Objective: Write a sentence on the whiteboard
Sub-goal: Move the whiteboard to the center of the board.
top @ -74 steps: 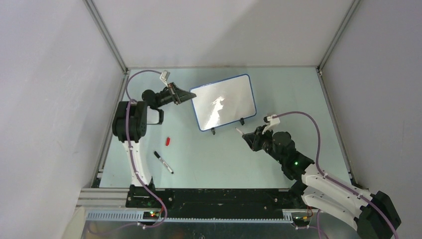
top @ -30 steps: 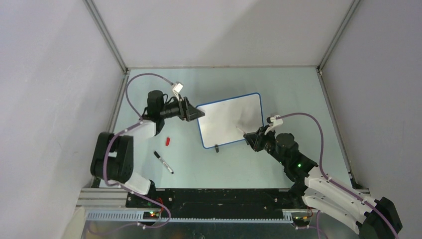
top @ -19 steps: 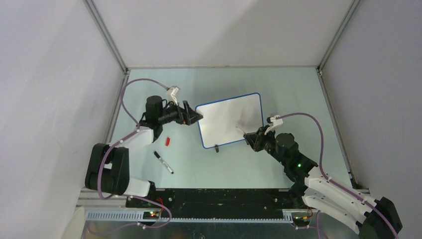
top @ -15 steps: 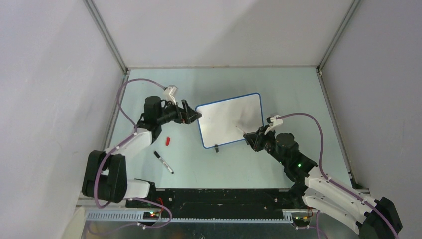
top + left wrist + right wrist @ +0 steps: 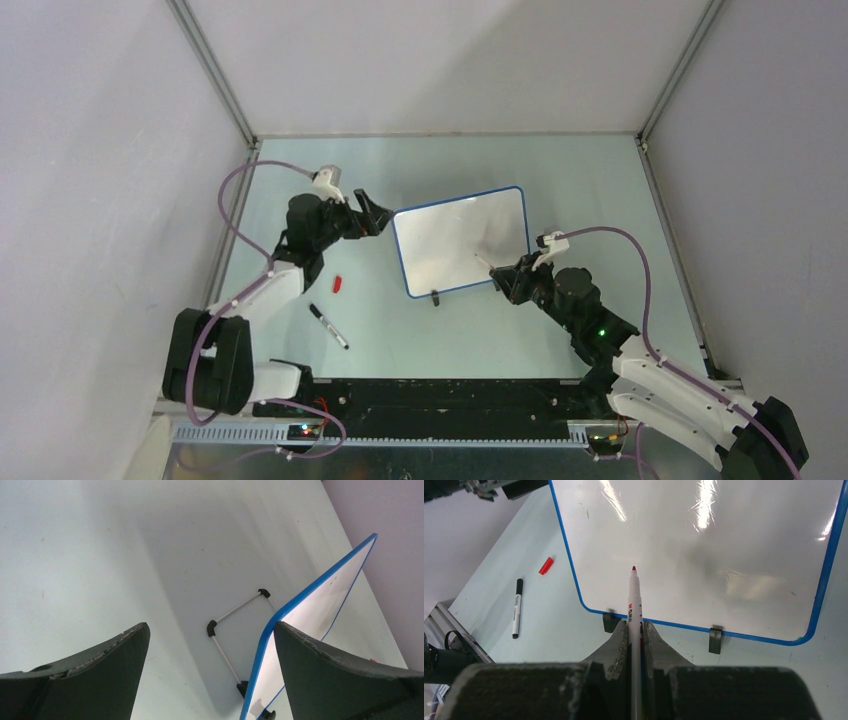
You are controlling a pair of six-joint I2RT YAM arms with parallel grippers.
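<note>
- A black marker lies capped on the pale green table, near the left arm's base. It carries a light label whose print is too small to read.
- Just beyond it lies a small red cap, apart from the marker and off the board's near left corner.
- The right gripper is clamped tight on a white marker, held partway along the barrel so only the front part sticks out ahead of the fingers. Red and dark print runs along the barrel. I cannot make out the words.
- The marker's red tip points at the lower part of the board's face. I cannot tell whether it touches.
- The whiteboard stands about mid-table, between the two grippers, leaning back and turned slightly so its left side sits nearer the arms. It is a small white rectangle with a thin blue rim and rounded corners.
- Two black clip feet grip its bottom edge and rest on the table.
- The face shows bright glare streaks, a faint grey smear right of centre and a few tiny specks.
- The left gripper hovers by the board's far left corner, fingers spread wide with nothing between them. The blue rim runs just beside one finger.
- From there a thin wire stand with black ends shows behind the board.
</note>
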